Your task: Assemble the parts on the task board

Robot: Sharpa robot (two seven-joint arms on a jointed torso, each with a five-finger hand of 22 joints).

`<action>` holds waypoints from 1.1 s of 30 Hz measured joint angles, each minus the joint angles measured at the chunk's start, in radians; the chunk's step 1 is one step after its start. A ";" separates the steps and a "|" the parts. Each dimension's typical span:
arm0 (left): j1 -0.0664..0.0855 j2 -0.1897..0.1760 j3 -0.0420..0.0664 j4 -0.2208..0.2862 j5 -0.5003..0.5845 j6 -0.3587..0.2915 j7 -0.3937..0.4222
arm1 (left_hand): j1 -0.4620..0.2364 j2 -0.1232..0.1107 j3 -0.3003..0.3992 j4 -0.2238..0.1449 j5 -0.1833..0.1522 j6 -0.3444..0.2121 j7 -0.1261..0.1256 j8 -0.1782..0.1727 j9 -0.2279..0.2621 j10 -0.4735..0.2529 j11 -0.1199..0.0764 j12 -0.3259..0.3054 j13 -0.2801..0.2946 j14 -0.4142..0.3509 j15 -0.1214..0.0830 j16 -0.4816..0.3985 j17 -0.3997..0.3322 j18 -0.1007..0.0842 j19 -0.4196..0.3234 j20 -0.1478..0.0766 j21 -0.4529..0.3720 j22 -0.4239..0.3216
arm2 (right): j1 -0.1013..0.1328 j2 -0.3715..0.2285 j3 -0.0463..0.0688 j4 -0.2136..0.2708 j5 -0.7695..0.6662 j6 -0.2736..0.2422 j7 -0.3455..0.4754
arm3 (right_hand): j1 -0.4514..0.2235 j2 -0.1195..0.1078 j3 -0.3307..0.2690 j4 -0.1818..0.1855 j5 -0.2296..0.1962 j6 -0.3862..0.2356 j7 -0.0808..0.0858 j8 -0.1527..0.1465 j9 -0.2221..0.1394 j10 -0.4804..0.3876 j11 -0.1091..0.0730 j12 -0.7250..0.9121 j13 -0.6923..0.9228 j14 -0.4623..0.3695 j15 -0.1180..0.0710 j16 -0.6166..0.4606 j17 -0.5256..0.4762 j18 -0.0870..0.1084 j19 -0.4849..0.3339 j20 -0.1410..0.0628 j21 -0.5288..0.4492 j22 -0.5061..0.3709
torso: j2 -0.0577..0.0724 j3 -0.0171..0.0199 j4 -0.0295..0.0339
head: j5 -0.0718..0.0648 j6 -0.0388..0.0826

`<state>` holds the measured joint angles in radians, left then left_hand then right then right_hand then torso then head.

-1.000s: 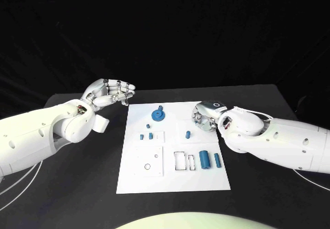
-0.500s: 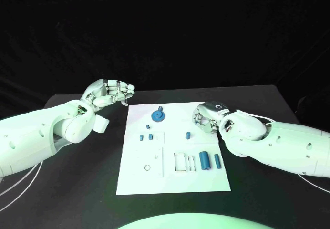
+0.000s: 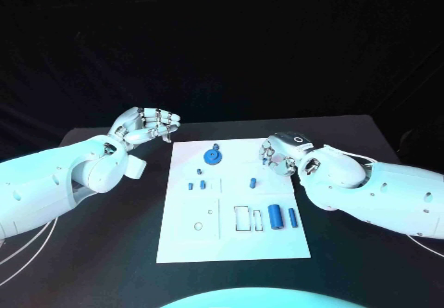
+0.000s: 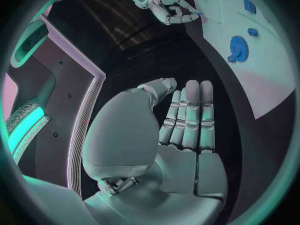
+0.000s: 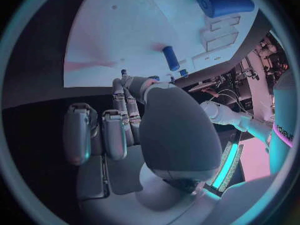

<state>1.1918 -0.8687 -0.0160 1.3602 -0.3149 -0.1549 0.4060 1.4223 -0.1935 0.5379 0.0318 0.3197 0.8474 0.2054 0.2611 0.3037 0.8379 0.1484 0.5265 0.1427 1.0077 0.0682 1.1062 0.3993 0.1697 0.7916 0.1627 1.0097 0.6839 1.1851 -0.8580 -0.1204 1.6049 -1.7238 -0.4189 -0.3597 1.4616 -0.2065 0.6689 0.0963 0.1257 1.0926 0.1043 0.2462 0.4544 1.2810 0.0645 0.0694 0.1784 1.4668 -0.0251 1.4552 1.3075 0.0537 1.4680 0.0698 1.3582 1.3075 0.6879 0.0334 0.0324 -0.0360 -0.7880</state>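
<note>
Task board (image 3: 185, 240): white plate, centre of black table (image 3: 351, 256).
Near parts: two blue cylinders (image 3: 274, 216) lying on their sides beside a rectangular slot.
Mid parts: small blue pegs (image 3: 196, 185); single peg (image 3: 253, 183).
Far part: blue disc (image 3: 213, 156).
Right hand (image 3: 280, 154): over board's right edge, fingers curled, holding a small blue part.
Left hand (image 3: 148, 125): off far-left corner, fingers curled, empty.

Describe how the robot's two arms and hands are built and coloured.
Both arms are bulky, rounded white shells with small dark dots. The left hand and right hand are silver metal with segmented fingers. The right hand carries a black cap with a pale ring. Thin pale cables trail from both arms.
</note>
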 measured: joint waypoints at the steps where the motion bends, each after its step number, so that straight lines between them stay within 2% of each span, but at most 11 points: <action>1: 0.000 0.000 0.000 0.000 0.000 0.000 0.000 | 0.000 0.000 0.000 0.000 0.000 0.000 0.000 0.000 0.000 0.000 0.000 0.000 0.000 0.000 0.000 0.000 0.000 0.000 0.000 0.000 0.000 0.000 | 0.000 -0.005 0.001 0.008 0.002 -0.003 0.001 | -0.001 0.001 0.000 0.000 0.000 0.000 0.000 0.002 0.000 0.000 0.000 0.000 0.000 0.000 0.000 0.000 0.000 0.000 0.000 0.000 0.000 0.000 | 0.000 0.0000 0.0000 | 0.000 0.000; 9: 0.000 0.001 0.000 0.001 0.006 -0.001 0.000 | 0.000 0.000 0.000 0.000 0.000 0.000 0.000 0.000 0.000 0.000 0.000 0.000 0.000 0.000 0.000 0.000 -0.001 0.000 0.000 0.000 0.000 0.000 | 0.002 -0.029 0.006 0.127 0.033 -0.042 0.017 | -0.007 -0.004 0.003 -0.003 0.006 0.000 0.000 0.005 0.002 0.000 0.000 0.000 -0.002 0.000 0.000 0.000 0.000 0.000 0.000 0.000 0.000 0.000 | 0.000 0.0006 -0.0009 | 0.012 0.001; 16: -0.002 0.004 0.000 0.006 0.010 -0.002 0.001 | 0.000 0.000 0.000 0.000 0.000 0.000 0.000 0.000 0.000 0.000 0.000 0.000 0.000 -0.004 0.004 0.000 -0.001 0.000 0.000 0.000 0.000 0.000 | -0.014 -0.011 0.006 0.211 0.048 -0.078 0.039 | -0.011 -0.008 0.007 -0.007 0.013 0.000 0.000 0.005 0.003 0.004 0.004 0.000 -0.005 0.000 0.000 0.000 0.000 0.000 0.000 0.000 0.000 0.000 | 0.000 0.0000 0.0005 | 0.034 0.001; 20: -0.003 0.005 0.000 0.009 0.013 -0.002 0.001 | 0.000 0.000 -0.003 -0.003 0.000 0.000 0.000 0.000 0.000 -0.004 0.004 0.000 0.000 -0.004 0.004 -0.004 -0.001 0.000 0.000 0.000 0.000 0.000 | -0.029 0.021 0.006 0.224 0.047 -0.090 0.050 | -0.011 -0.008 0.007 -0.007 0.013 0.000 0.000 0.005 0.004 0.004 0.004 0.000 -0.005 0.000 0.000 0.000 0.000 0.000 0.000 0.000 0.000 0.000 | 0.000 -0.0018 0.0008 | 0.051 -0.004; 24: -0.004 0.008 0.000 0.014 0.016 -0.003 0.001 | 0.000 0.000 -0.003 -0.003 0.000 0.000 0.000 0.000 0.000 -0.004 0.004 0.000 0.000 -0.003 0.003 -0.004 -0.001 0.000 0.000 0.000 0.000 -0.001 | -0.055 0.057 0.003 0.222 0.041 -0.096 0.058 | -0.011 -0.008 0.007 -0.007 0.014 -0.001 0.000 0.005 0.004 0.004 0.004 0.000 -0.005 0.000 0.000 0.000 0.000 0.000 0.000 0.000 0.000 0.000 | 0.000 -0.0028 0.0011 | 0.071 -0.012; 30: -0.004 0.011 0.000 0.021 0.020 -0.004 0.000 | 0.000 0.000 -0.003 -0.003 0.000 0.000 0.000 0.004 0.000 -0.004 0.004 0.000 -0.001 -0.004 0.004 -0.004 -0.001 0.000 0.000 0.000 0.000 -0.001 | -0.102 0.107 -0.003 0.197 0.024 -0.097 0.065 | -0.013 -0.005 0.010 -0.010 0.014 0.000 0.000 0.005 0.004 0.004 0.004 0.000 -0.005 0.000 0.000 0.000 0.000 0.000 0.000 0.000 0.000 0.001 | 0.001 -0.0037 0.0016 | 0.095 -0.025; 33: -0.004 0.013 0.000 0.025 0.021 -0.004 -0.001 | 0.000 0.000 -0.003 -0.003 0.000 0.000 0.000 0.004 0.000 -0.004 0.004 0.000 -0.001 -0.004 0.004 -0.004 -0.002 0.000 0.000 0.000 -0.004 -0.002 | -0.122 0.126 -0.004 0.183 0.015 -0.096 0.065 | -0.015 -0.004 0.010 -0.010 0.018 0.002 0.002 0.003 0.004 0.004 0.004 0.000 -0.005 0.000 0.000 0.000 0.001 0.000 0.000 0.000 -0.001 0.001 | 0.001 -0.0037 0.0016 | 0.103 -0.029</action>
<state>1.1874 -0.8559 -0.0163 1.3851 -0.2938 -0.1588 0.4055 1.4223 -0.1935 0.5352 0.0290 0.3197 0.8474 0.2054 0.2649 0.3039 0.8344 0.1520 0.5264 0.1418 1.0042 0.0717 1.1025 0.3976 0.1697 0.7916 0.1627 1.0058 0.6821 1.0633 -0.7324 -0.1246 1.7883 -1.7091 -0.5151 -0.2944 1.4470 -0.2107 0.6786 0.0865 0.1435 1.0941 0.1060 0.2492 0.4581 1.2848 0.0681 0.0693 0.1733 1.4670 -0.0249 1.4552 1.3081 0.0536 1.4680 0.0698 1.3575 1.3081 0.6889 0.0296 0.0340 0.0672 -0.8166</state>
